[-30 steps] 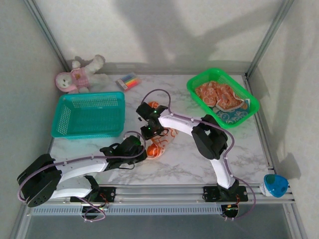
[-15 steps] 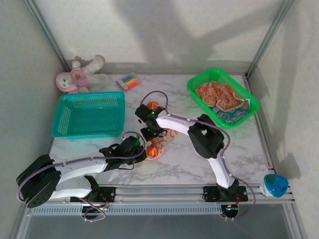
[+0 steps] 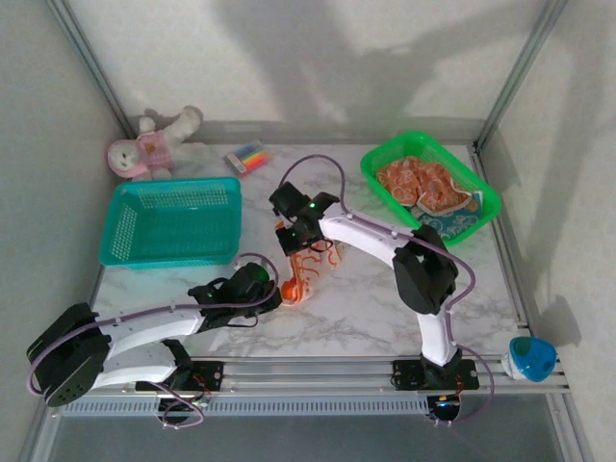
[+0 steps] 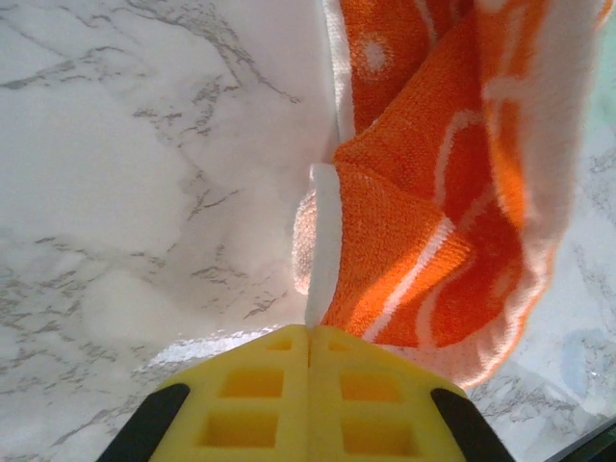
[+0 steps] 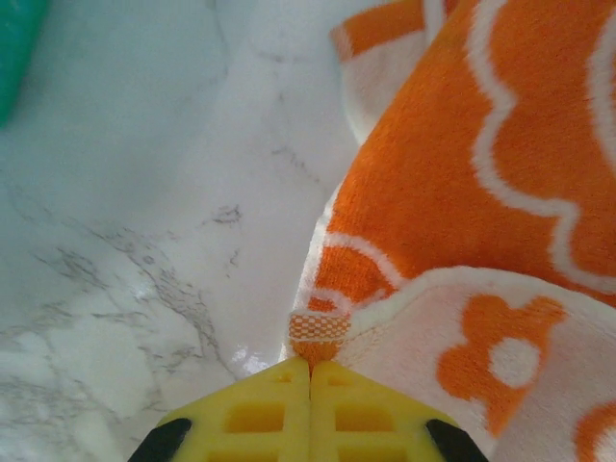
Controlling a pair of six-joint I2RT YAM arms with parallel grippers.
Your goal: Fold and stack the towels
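Orange-and-white towel (image 3: 308,272), held up between 2 claws over the middle of the marble tabletop (image 3: 366,308). Left claw (image 4: 309,332) is clamped on the towel's white hem; right claw (image 5: 310,366) is clamped on a corner at its woven tag. Judged stage: the 1st fold is in hand and none is finished. Other towels (image 3: 423,185) lie heaped in the green tray (image 3: 372,171), far right. No stack appears begun, so nearly all folding and stacking is left.

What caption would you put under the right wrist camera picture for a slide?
Right gripper pinched shut on a corner of the orange-and-white towel, over the marble table.
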